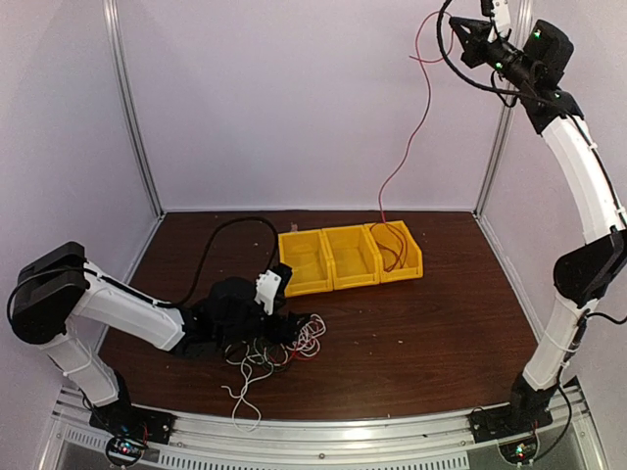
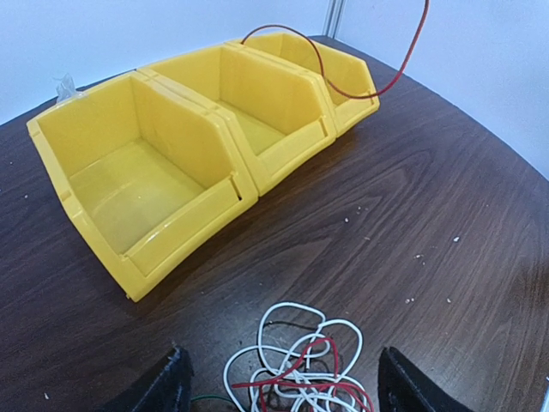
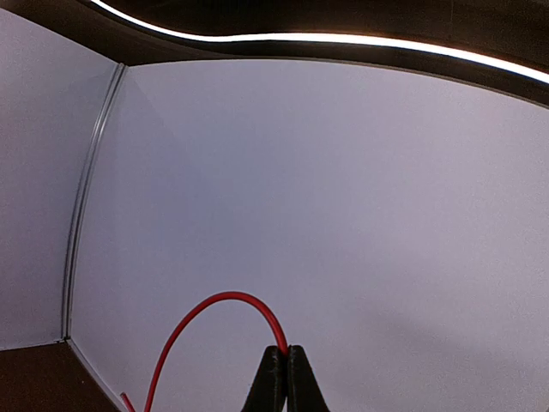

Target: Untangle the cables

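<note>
High at upper right, our right gripper [image 3: 286, 352] pinched the red cable [image 1: 416, 127], which trailed down into the rightmost yellow bin [image 1: 413, 257]. Our left gripper [image 2: 287, 378] gaped empty around the tangle [image 1: 284, 345], lower centre. We judged the red cable freed; next, lower it in.

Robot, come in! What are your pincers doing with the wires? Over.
Right pincer shut on red cable, held high, tail in end bin. Left pincer open over tangle. Nothing blocking.

I see a table [image 2: 446, 223] of dark wood grain with a faint sheen. The bins [image 2: 184, 116] look like smooth, glossy plastic; the cables [image 2: 296, 365] have slick coating.
</note>
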Controlling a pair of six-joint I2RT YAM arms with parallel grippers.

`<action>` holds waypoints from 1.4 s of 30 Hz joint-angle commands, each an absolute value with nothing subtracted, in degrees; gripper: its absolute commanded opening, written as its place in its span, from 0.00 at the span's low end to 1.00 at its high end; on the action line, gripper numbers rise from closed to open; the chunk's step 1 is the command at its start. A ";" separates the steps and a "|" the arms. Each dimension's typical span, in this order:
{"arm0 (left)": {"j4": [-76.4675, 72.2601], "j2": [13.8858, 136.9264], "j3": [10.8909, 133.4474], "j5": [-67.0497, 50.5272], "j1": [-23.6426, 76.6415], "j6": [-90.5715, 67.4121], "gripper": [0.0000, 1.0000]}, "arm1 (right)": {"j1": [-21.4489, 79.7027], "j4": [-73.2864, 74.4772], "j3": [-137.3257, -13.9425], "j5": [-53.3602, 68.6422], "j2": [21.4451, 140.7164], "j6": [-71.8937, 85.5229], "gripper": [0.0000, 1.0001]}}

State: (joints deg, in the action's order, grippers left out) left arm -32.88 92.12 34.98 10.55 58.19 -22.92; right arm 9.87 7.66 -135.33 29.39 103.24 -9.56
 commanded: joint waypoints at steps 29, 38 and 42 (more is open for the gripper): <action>-37.46 91.69 31.94 11.94 58.45 -24.46 0.75 | 9.27 -1.92 -106.33 29.69 105.06 -11.58 0.00; -37.71 91.83 31.57 12.31 58.38 -24.21 0.75 | 8.97 -4.11 -88.64 36.52 107.45 -6.55 0.00; -38.44 92.41 31.29 12.24 58.44 -24.47 0.75 | 9.04 -2.90 -86.55 40.32 111.22 -3.41 0.00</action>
State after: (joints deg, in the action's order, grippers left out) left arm -34.68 92.14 32.03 11.64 58.19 -23.99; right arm 9.39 -1.17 -88.25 35.24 108.12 -7.64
